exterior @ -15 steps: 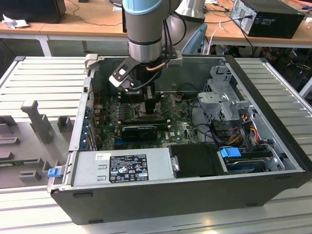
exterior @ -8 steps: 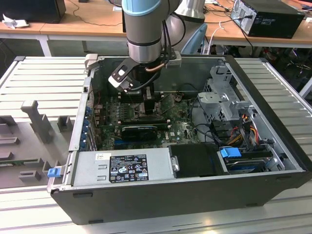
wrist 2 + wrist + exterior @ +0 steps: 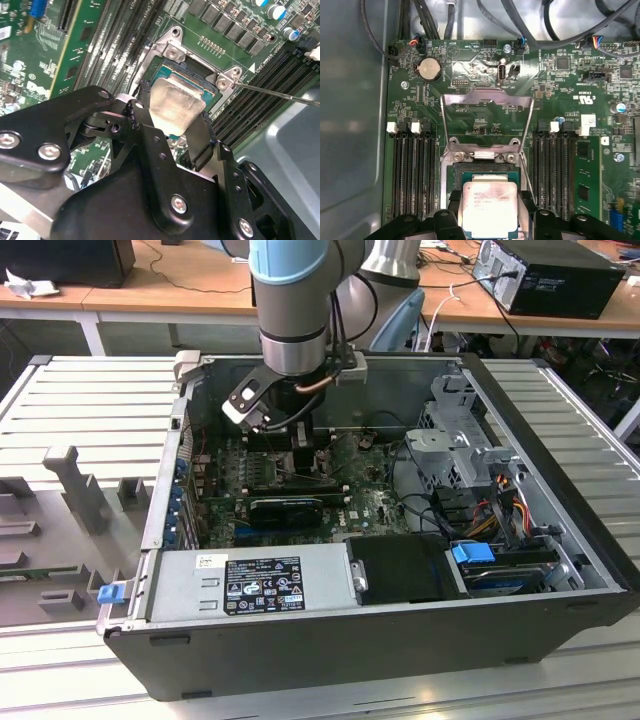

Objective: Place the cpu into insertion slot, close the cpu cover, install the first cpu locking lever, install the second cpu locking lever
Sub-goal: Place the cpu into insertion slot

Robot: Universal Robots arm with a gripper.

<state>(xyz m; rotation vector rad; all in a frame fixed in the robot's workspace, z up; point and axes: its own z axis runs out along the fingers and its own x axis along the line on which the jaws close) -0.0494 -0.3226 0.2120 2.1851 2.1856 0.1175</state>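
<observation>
end effector [image 3: 490,220] grasping cpu [image 3: 489,205] at insertion slot [image 3: 470,175] | ribbed grey table [image 3: 90,390] | wooden desks [image 3: 170,295] behind

A black-and-white label [image 3: 263,586] sits on the power supply [image 3: 325,580]. Faint print marks the cpu [image 3: 489,207], and small white lettering dots the motherboard [image 3: 560,85]. Little is legible.

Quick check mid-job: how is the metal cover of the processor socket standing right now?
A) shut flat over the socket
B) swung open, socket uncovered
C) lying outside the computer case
B: in the first wrist view the cover stands tipped up and away from the socket, which lies uncovered, and the gripper holds the chip at it.
</observation>
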